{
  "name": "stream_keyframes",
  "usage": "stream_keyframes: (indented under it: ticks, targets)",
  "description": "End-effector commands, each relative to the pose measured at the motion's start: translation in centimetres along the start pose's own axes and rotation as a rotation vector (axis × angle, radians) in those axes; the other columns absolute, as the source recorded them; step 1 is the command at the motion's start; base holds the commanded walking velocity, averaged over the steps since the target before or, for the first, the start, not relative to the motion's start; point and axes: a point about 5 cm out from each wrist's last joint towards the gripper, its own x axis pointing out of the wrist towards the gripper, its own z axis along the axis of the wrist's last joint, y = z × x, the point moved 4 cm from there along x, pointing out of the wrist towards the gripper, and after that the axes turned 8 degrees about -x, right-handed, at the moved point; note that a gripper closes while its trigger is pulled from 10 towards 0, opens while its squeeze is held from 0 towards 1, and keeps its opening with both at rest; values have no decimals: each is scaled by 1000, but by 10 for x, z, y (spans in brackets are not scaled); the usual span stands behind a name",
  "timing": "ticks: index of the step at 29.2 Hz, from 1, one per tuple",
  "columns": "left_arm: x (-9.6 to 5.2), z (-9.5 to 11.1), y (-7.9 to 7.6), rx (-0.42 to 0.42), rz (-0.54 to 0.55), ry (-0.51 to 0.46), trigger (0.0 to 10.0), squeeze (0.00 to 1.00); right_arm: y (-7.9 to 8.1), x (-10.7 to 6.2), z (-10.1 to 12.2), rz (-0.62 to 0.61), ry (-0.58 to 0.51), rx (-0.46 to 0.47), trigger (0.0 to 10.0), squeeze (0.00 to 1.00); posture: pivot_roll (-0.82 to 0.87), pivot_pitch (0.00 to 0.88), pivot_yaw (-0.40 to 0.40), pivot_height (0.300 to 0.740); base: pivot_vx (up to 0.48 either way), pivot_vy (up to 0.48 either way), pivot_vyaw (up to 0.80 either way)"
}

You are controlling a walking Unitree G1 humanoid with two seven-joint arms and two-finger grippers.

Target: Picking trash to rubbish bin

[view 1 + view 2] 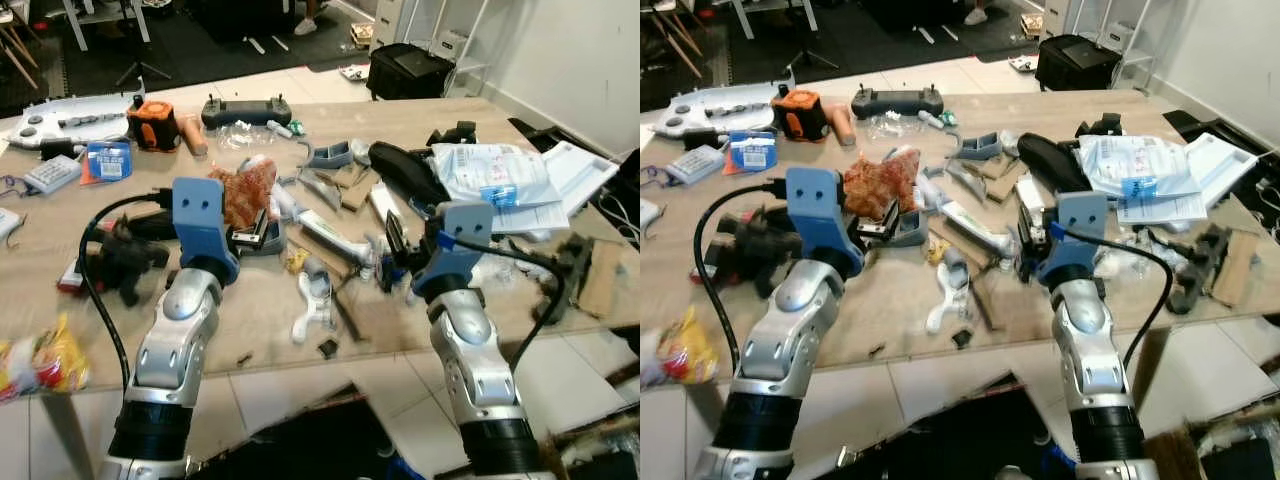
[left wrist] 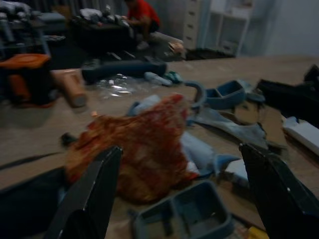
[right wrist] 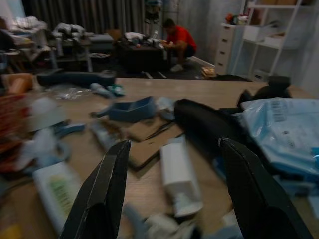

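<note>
Trash litters a wooden table (image 1: 250,310). A crumpled orange-red wrapper (image 1: 245,190) lies left of centre, and my left gripper (image 1: 250,232) hovers open just in front of it, over a small grey-blue tray (image 2: 184,214). The wrapper (image 2: 139,144) sits between and beyond the spread fingers (image 2: 89,194) in the left wrist view. My right gripper (image 1: 395,250) is open and well above the table's middle. Ahead of it lie a white tube (image 3: 177,179), cardboard scraps (image 3: 144,132) and a long white bottle (image 1: 330,235). Nothing is held.
A black pouch (image 1: 405,170) and a blue-white plastic bag (image 1: 495,175) lie at the right. An orange tool (image 1: 152,125), a black controller (image 1: 245,110) and a white one (image 1: 60,118) line the far edge. A yellow snack bag (image 1: 40,365) sits front left. A person in red (image 3: 180,37) crouches far behind.
</note>
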Motion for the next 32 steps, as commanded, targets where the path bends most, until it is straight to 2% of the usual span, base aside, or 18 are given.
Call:
stream_keyframes:
  ticks: [1, 11, 16, 21, 32]
  targets:
    - [-2, -2, -2, 2, -14, 7, 10000, 0, -2, -2, 1, -12, -8, 8, 10000, 0, 7, 97, 5, 740, 0, 0, 0]
    - [-3, -4, -4, 33, -26, 19, 10000, 0, -2, -3, 0, -17, -2, 12, 10000, 0, 9, 108, 11, 740, 0, 0, 0]
    - [-2, -9, -5, 58, -26, 45, 10000, 0, -1, -2, -1, -10, 7, 11, 10000, 0, 8, 113, 13, 740, 0, -480, 0]
    - [0, -13, 0, 31, 5, 68, 10000, 0, 1, 1, -1, 16, 27, -10, 10000, 0, 8, 121, 15, 740, 0, 0, 0]
    - [0, -13, 3, 32, 22, 68, 10000, 0, 6, 2, -4, 55, 60, -21, 10000, 0, 11, 133, 10, 740, 0, 0, 0]
